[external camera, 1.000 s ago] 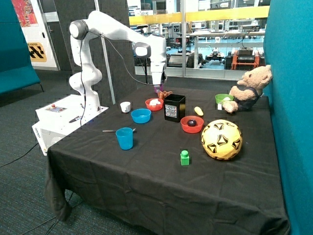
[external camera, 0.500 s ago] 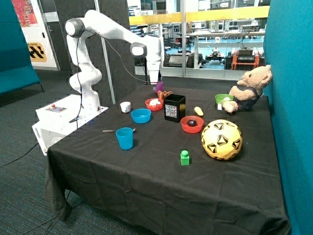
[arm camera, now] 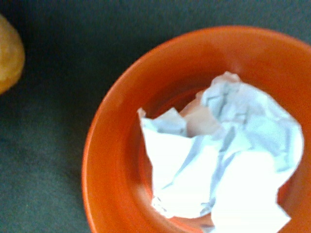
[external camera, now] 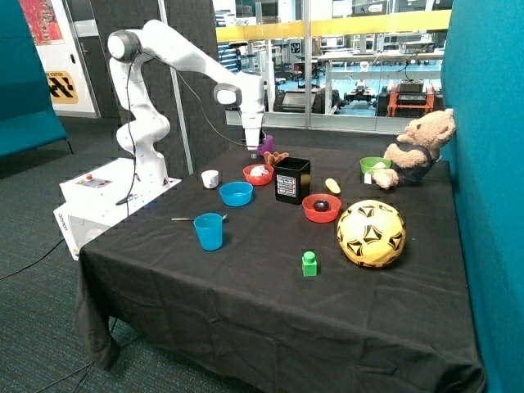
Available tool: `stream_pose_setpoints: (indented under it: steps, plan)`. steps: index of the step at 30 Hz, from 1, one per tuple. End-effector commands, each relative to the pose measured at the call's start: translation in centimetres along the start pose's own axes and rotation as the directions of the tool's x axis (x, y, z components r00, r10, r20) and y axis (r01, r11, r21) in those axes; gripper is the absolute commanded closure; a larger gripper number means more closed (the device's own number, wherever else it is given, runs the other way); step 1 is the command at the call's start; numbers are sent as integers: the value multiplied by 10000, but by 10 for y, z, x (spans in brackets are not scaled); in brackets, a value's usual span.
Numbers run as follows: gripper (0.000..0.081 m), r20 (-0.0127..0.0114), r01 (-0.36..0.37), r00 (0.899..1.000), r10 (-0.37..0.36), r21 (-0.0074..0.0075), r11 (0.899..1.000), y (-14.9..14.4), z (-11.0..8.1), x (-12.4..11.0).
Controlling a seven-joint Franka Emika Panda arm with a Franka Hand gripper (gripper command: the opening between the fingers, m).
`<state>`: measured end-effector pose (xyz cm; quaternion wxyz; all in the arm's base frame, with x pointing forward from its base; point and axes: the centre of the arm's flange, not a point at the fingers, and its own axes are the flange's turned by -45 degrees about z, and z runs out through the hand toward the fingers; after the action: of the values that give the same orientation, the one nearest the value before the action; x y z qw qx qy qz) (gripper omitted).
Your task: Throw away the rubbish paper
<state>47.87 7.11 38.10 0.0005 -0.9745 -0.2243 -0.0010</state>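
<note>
A crumpled wad of white rubbish paper (external camera: pixel 260 171) lies in a red bowl (external camera: pixel 249 177) at the back of the black-clothed table. The wrist view looks straight down on this paper (arm camera: pixel 218 155), which fills much of the red bowl (arm camera: pixel 104 145). My gripper (external camera: pixel 254 152) hangs a short way above the bowl and is apart from the paper. A second white wad (external camera: pixel 379 164) seems to lie in a green bowl (external camera: pixel 368 168) next to the teddy bear. A black open box (external camera: pixel 291 180) stands right beside the red bowl.
Near the red bowl are a blue bowl (external camera: pixel 236 194), a small white cup (external camera: pixel 210 178), brown items (external camera: pixel 276 156) and a purple object (external camera: pixel 267 144). A blue cup (external camera: pixel 209 231), another red bowl (external camera: pixel 321 208), a yellow ball (external camera: pixel 371 233) and a green block (external camera: pixel 309 264) stand nearer the front.
The arm has swung away from the black box side toward the white cup side. The gripper now hangs over the red bowl with the paper.
</note>
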Motion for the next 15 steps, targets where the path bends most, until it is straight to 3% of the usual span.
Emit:
stream_pose_setpoints:
  steps: [1, 15]
  plan:
    - [12, 22, -40, 10000, 40, -4, 10000, -9, 20, -4]
    - [44, 22, -213, 9998, 213, -5, 9998, -1, 40, 2]
